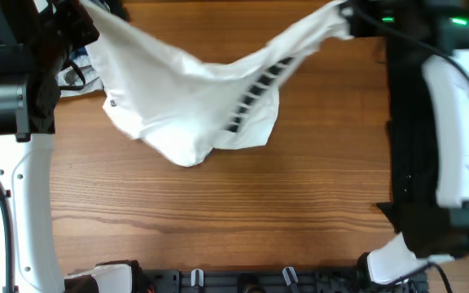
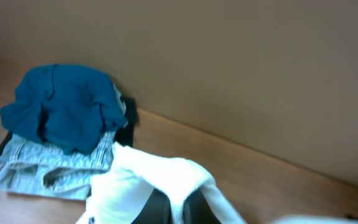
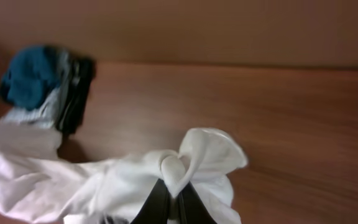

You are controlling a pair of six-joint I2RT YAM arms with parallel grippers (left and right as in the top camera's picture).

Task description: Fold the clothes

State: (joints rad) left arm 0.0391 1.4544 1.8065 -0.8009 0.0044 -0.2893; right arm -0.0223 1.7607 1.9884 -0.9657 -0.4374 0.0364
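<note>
Bunched shirt (image 3: 204,152) fabric sits right at the lens in both wrist views. The step in hand, as I judge it, is spreading the garment to lay it flat. That will likely go best if both arms draw apart evenly until the sag is gone, without tugging the thin cloth out of either pinch. The right gripper (image 3: 171,194) has its fingers (image 3: 153,206) pressed together on a knot of white cloth, and the left gripper (image 2: 176,205) is closed likewise on a white fold. Outward from those two pinches the shirt hangs as a sagging band across the far end of the table (image 1: 218,220) — its black-marked middle droops towards the wood, near the pile of other clothes (image 2: 61,112) beside the left arm.
</note>
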